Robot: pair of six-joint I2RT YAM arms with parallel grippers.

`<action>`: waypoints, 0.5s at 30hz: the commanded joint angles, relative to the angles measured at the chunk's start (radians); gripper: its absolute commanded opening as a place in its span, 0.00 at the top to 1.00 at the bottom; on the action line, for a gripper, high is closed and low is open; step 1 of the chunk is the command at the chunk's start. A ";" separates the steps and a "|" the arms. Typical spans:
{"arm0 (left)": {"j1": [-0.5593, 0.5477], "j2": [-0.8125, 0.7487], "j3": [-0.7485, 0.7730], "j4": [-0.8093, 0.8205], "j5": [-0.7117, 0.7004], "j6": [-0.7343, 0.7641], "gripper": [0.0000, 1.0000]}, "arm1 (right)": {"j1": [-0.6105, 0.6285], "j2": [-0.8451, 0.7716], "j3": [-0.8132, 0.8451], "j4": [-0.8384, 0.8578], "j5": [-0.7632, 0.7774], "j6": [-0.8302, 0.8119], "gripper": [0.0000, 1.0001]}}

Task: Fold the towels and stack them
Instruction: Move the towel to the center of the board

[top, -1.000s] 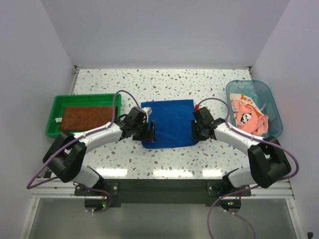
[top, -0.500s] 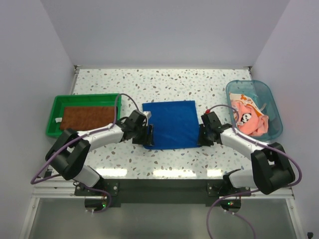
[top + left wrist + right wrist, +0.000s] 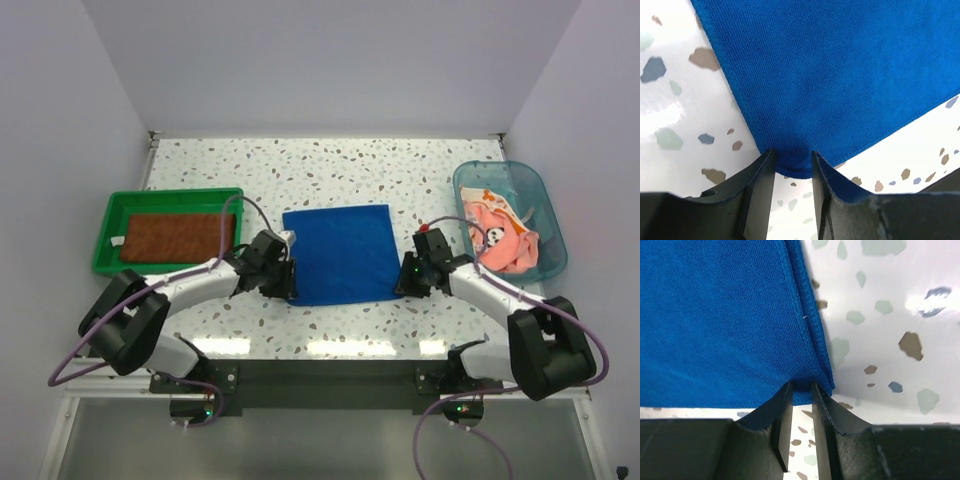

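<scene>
Since the left gripper (image 3: 792, 159) has its jaws standing a little apart with the near left corner of the blue towel (image 3: 340, 252) between their tips, it should finish closing on that corner before anything lifts; the right gripper (image 3: 801, 388) looks nipped shut on the hem at the near right corner, with only a narrow gap between its jaws. The step in hand appears to be a further fold, so both corners should rise together, travel level toward the far edge of the towel and come down square on its far corners, with the cloth kept lightly taut between the arms so it does not sag or skew. The towel lies flat at the middle of the worktop (image 3: 330, 170), nearer the near edge. Well apart at the left edge, a green tray (image 3: 110, 215) holds a folded rust-brown towel (image 3: 172, 235); at the right edge a clear blue tub (image 3: 545, 190) holds a crumpled pink towel (image 3: 497, 243) and an orange towel (image 3: 487, 198). Nothing lies across the fold path
</scene>
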 commanded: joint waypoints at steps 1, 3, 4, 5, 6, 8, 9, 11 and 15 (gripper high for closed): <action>-0.003 -0.021 -0.067 -0.145 -0.048 0.009 0.60 | 0.000 -0.010 -0.076 -0.111 -0.056 0.010 0.73; -0.005 -0.047 -0.103 -0.158 -0.039 -0.001 0.60 | 0.003 -0.036 -0.107 -0.130 -0.098 0.012 0.72; -0.003 -0.066 -0.113 -0.161 -0.037 -0.005 0.60 | 0.005 -0.054 -0.113 -0.139 -0.115 0.009 0.72; -0.003 -0.076 -0.129 -0.165 -0.037 -0.008 0.60 | 0.005 -0.068 -0.124 -0.170 -0.121 0.007 0.71; -0.003 -0.089 -0.133 -0.174 -0.042 -0.013 0.60 | 0.008 -0.084 -0.124 -0.183 -0.124 0.000 0.71; -0.003 -0.129 -0.124 -0.190 -0.054 -0.014 0.58 | 0.008 -0.137 -0.107 -0.226 -0.127 -0.013 0.69; -0.003 -0.141 -0.115 -0.196 -0.063 -0.016 0.55 | 0.011 -0.150 -0.095 -0.240 -0.132 -0.014 0.68; -0.003 -0.172 -0.068 -0.214 -0.075 -0.014 0.49 | 0.014 -0.177 -0.039 -0.277 -0.139 -0.025 0.64; -0.002 -0.182 0.063 -0.245 -0.126 0.005 0.37 | 0.014 -0.159 0.115 -0.289 -0.086 -0.089 0.60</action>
